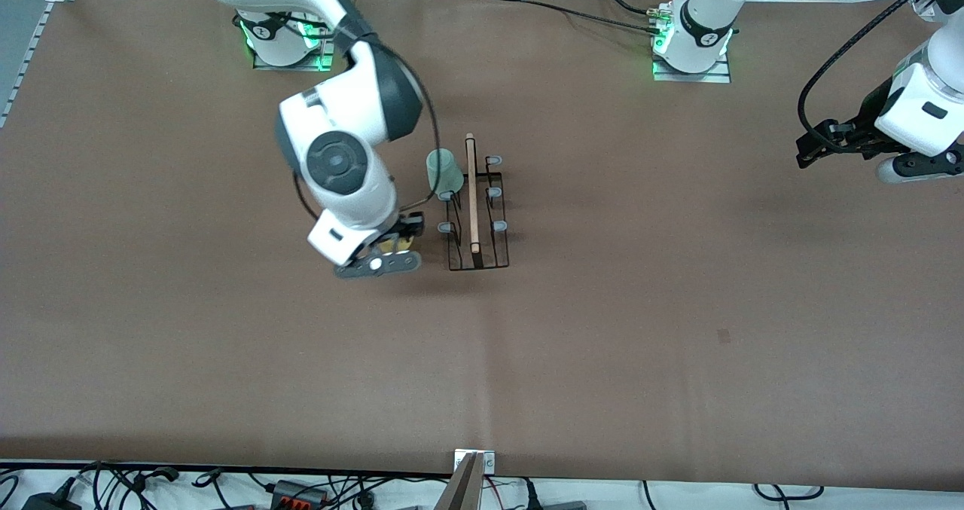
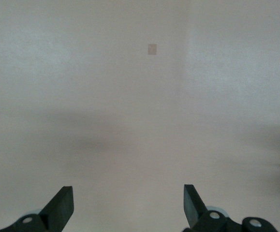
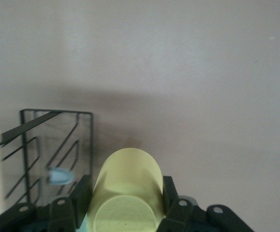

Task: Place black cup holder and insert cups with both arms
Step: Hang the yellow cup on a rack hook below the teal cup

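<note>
- The table is covered by a plain brown sheet that reaches almost to every edge.
- The black cup holder stands directly on the table near its middle, with its light wooden rod handle running from the arms' bases toward the front camera.
- The two arm bases are mounted on the table along the edge farthest from the front camera.
- A small dark mark shows on the sheet, nearer the front camera than the holder, toward the left arm's end.
</note>
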{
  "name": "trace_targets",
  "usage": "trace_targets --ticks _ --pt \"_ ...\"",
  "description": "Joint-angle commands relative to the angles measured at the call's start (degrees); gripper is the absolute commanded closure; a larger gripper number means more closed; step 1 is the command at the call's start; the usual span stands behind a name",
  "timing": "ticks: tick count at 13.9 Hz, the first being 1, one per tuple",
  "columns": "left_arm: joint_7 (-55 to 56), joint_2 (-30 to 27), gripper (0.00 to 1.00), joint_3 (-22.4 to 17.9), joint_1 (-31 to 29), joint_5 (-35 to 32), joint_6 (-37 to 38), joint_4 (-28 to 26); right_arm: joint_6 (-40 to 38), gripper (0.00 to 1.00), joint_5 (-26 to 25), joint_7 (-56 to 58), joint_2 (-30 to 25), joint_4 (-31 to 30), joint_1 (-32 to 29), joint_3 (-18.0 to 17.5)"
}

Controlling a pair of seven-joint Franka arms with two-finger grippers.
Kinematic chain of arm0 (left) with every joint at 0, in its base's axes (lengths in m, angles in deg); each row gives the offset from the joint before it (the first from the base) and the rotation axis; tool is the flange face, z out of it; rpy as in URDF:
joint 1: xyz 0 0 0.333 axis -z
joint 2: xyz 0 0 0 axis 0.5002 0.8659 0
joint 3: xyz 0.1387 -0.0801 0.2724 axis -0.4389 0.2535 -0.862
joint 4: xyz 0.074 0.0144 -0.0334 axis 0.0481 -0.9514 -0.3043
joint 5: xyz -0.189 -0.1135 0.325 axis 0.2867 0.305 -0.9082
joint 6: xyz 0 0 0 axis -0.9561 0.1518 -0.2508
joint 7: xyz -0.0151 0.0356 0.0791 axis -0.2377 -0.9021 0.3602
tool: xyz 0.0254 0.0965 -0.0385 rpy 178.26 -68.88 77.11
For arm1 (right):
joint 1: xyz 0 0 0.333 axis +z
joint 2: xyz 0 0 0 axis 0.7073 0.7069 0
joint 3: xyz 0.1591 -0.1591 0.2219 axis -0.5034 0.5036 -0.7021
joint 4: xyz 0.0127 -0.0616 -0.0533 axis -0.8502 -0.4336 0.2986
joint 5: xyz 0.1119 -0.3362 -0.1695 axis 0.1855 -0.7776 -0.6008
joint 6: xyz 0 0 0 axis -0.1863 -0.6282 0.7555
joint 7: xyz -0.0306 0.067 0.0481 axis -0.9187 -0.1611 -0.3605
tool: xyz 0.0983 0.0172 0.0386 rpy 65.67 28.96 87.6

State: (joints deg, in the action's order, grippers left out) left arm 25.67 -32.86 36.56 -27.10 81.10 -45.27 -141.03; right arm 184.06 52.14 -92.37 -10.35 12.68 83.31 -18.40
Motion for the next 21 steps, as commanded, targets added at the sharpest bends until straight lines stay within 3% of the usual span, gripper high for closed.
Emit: trace_targets --ticks 1,18,19,20,21 --pt "-0.4 -0.1 0.00 0.2 -0.2 -0.6 1.0 0.6 0.3 0.76 -0.3 -6.3 -0.3 -0.3 2.2 0.5" --pt "-0.4 -0.1 0.00 0.1 -0.2 -0.1 1.4 0.6 11.2 0.75 -0.1 -14.6 4.4 -0.4 4.9 0.5" --pt "-0.4 0.0 0.00 0.0 -0.2 -0.1 1.4 0.6 11.2 0.53 -0.1 -14.6 4.4 -0.4 4.9 0.5" --pt "-0.4 0.0 0.00 0.0 -0.2 -0.1 1.4 0.6 11.2 0.01 -0.1 -14.5 4.4 -0.4 4.9 0.5" --pt "-0.4 -0.1 0.00 0.0 -0.2 -0.1 1.4 0.6 11.1 0.00 -0.2 -14.0 4.2 -0.3 4.7 0.6"
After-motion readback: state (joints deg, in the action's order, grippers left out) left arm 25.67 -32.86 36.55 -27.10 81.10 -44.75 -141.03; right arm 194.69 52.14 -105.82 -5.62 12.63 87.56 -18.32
